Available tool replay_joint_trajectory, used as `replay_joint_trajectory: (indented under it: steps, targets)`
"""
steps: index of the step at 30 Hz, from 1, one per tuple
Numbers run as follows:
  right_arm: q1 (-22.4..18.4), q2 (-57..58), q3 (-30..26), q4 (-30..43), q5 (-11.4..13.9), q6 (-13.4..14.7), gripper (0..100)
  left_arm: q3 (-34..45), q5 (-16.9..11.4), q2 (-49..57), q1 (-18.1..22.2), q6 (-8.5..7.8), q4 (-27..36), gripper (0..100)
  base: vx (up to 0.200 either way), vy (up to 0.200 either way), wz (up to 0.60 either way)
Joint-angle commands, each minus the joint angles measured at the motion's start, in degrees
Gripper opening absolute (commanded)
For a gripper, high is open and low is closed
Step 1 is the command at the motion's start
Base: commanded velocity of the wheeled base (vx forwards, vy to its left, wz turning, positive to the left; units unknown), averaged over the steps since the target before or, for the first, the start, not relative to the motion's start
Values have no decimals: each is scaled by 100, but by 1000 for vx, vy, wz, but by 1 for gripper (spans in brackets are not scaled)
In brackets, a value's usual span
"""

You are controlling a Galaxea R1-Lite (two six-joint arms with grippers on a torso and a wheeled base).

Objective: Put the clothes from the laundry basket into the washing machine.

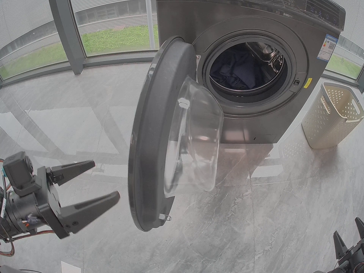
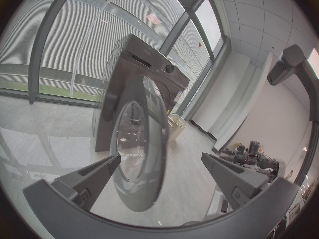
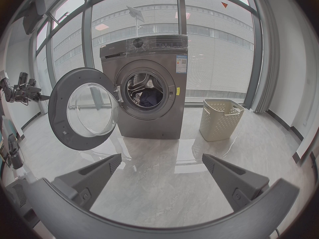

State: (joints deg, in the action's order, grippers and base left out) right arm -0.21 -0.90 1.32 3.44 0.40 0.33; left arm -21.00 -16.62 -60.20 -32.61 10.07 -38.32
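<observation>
A grey washing machine (image 1: 265, 23) stands ahead with its round door (image 1: 159, 133) swung wide open toward me. Dark blue clothes (image 1: 237, 71) lie inside the drum, also seen as dark clothes (image 3: 149, 98) in the right wrist view. A cream laundry basket (image 1: 333, 114) stands on the floor to the machine's right; no clothes show in the basket (image 3: 221, 118). My left gripper (image 1: 100, 182) is open and holds nothing, low at the left, just beside the door's outer edge. My right gripper (image 1: 350, 234) is open at the lower right, well back from the machine.
Glossy grey tile floor (image 1: 265, 217) spreads in front of the machine. Tall windows with grey frames (image 1: 66, 27) run behind and to the left. The open door (image 2: 139, 143) juts into the space between my left arm and the drum.
</observation>
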Motion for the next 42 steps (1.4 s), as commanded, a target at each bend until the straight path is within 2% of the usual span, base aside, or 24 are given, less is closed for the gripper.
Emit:
replay_joint_trajectory:
  steps: [1, 4, 8, 15, 22, 26, 31, 35, 40, 42]
  targets:
    - [3, 90, 0, -1, 4, 2, 100, -299, 159, 43, 800, 180, -18, 100, 0, 0, 0]
    - [3, 90, 0, -1, 4, 2, 100, -343, 159, -247, 1090, 162, -62, 100, 0, 0, 0]
    - [3, 90, 0, -1, 4, 2, 100, -396, 167, -686, 1029, 153, -211, 100, 0, 0, 0]
    - [3, 90, 0, -1, 13, 2, 100, -774, 466, -1873, 976, 188, -1284, 100, 0, 0, 0]
    - [3, 90, 0, -1, 13, 2, 100, -1169, 651, -2646, 949, 162, -1389, 100, 0, 0, 0]
    - [3, 90, 0, -1, 13, 2, 100, -1679, 1029, -2998, 712, 171, -1380, 100, 0, 0, 0]
    - [3, 90, 0, -1, 4, 2, 100, -2338, 1539, -3578, 132, 162, -1380, 100, 0, 0, 0]
    - [3, 90, 0, -1, 13, 2, 100, -2593, 1600, -3956, -105, 109, -1380, 100, 0, 0, 0]
    - [3, 90, 0, -1, 13, 2, 100, -2988, 1591, -4334, -132, -102, -1407, 100, 0, 0, 0]
    - [3, 90, 0, -1, 13, 2, 100, -3147, 1582, -4422, -132, -110, -1433, 100, 0, 0, 0]
